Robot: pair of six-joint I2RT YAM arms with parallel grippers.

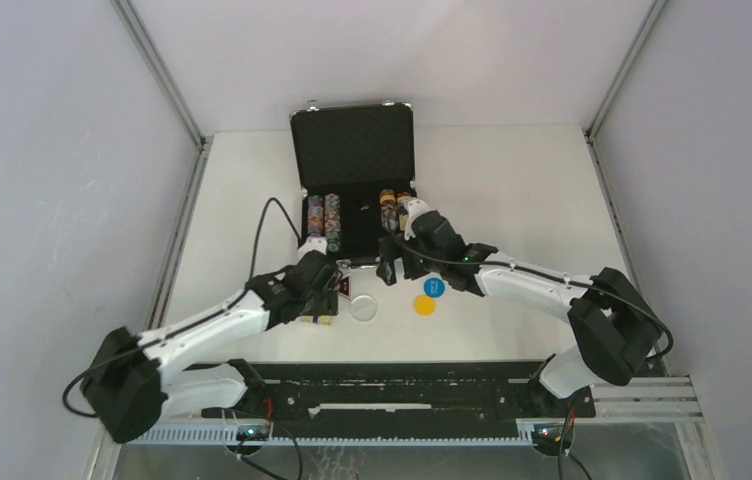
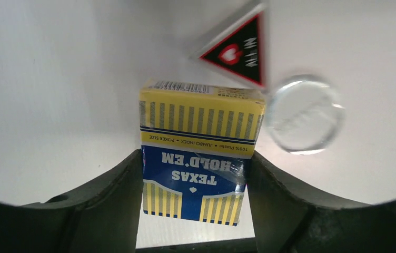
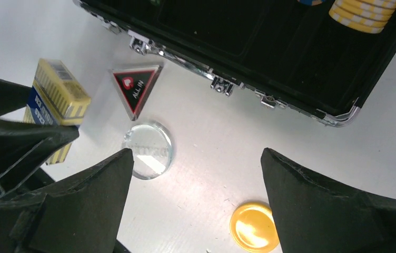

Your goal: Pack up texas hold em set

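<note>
The black silver-edged briefcase point(image 1: 354, 140) stands open at the table's far middle, with rows of poker chips point(image 1: 324, 222) in its base. My left gripper point(image 1: 320, 292) is shut on the yellow-blue card box point(image 2: 201, 121), a finger pressed on each side point(image 2: 194, 163). The red-black triangular token point(image 2: 238, 50) and the clear white disc point(image 2: 304, 113) lie just beyond the box. My right gripper point(image 1: 392, 266) is open and empty above the table point(image 3: 193, 155), between the clear disc point(image 3: 148, 147) and the yellow disc point(image 3: 254, 226). The blue disc point(image 1: 434, 287) lies beside the yellow disc point(image 1: 424, 305).
The briefcase's front rim with its latches point(image 3: 222, 84) lies just beyond my right gripper, with yellow chips point(image 3: 367, 13) inside. Grey walls with metal posts close in the table on the left, the right and the back.
</note>
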